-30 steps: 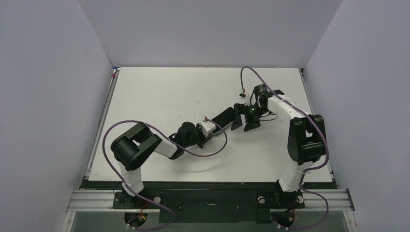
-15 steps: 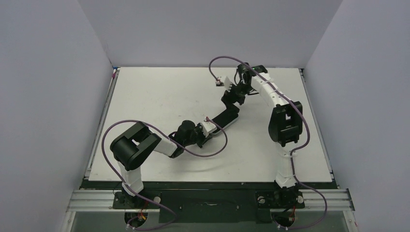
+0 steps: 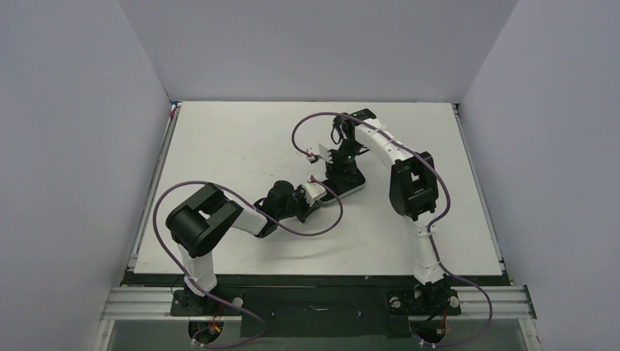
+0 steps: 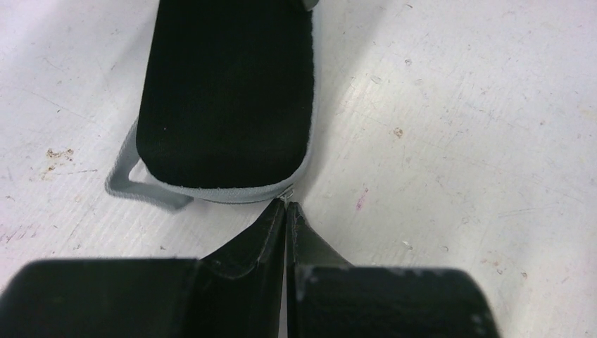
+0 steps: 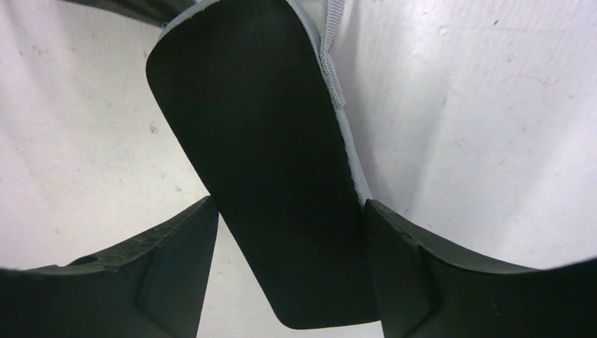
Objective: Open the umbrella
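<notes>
Shows the umbrella point(image 3: 352, 183) flat and unopened on the white surface point(image 3: 241, 146), a little right of the middle, as a long black pad with rounded ends and thin grey edging. Places it between the two hands, close against both. At its near-left end, finds the left hand point(image 4: 286, 211) pinched fully shut, fingertips together right against the grey edging at the corner of the rounded end; cannot tell whether anything thin is caught between them. Just left of those tips, picks out a grey loop strap point(image 4: 130, 186) sticking out from the same end and lying on the surface. Over the far-right part, finds the right hand point(image 5: 290, 211) set down from above with its jaws spread wide, one finger on each long side of the black pad, the pad filling the gap between them; cannot tell whether the inner faces press on the edges or stand just off them. From above, reads the long axis as a diagonal, running from near-left to far-right across the surface, roughly in line with the left forearm. Puts the strap end toward the left hand and the plain rounded end away from it, under the right wrist. In the right wrist view, sees that plain end nearest the camera and grey webbing at the far end.
</notes>
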